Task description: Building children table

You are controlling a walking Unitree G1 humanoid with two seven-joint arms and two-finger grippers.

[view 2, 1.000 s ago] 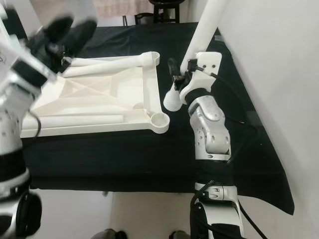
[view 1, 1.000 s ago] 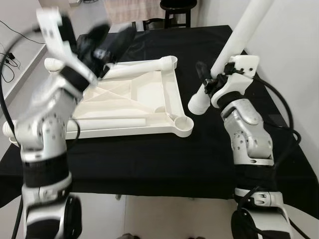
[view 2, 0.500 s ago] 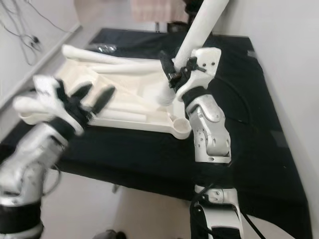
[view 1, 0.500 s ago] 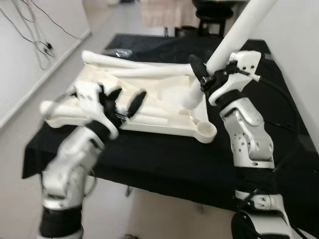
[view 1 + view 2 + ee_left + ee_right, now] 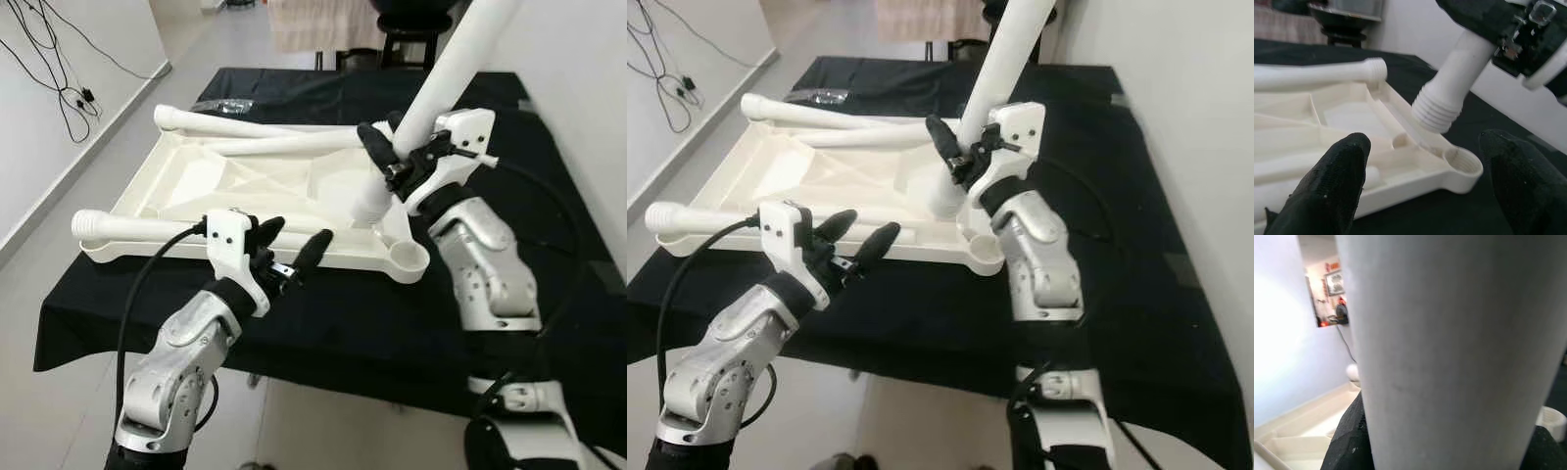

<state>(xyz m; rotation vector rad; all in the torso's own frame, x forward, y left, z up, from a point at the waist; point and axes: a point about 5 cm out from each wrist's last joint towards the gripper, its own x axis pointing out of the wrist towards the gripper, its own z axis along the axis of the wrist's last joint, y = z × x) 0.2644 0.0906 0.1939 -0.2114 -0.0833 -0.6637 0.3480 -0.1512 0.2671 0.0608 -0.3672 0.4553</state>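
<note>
My left gripper (image 5: 291, 254) has swung down from over the tabletop's far left to hover, jaws wide apart and empty, at the desk's (image 5: 323, 323) near edge, facing the tabletop's near right corner socket (image 5: 1462, 162). The upturned cream tabletop (image 5: 245, 196) lies on the desk's left side, 3 loose legs resting on it. My right gripper (image 5: 387, 162), jaws clamped on the 4th leg (image 5: 441, 83), has carried its threaded end (image 5: 1437, 110) just above that socket; seating comes next, I reckon.
</note>
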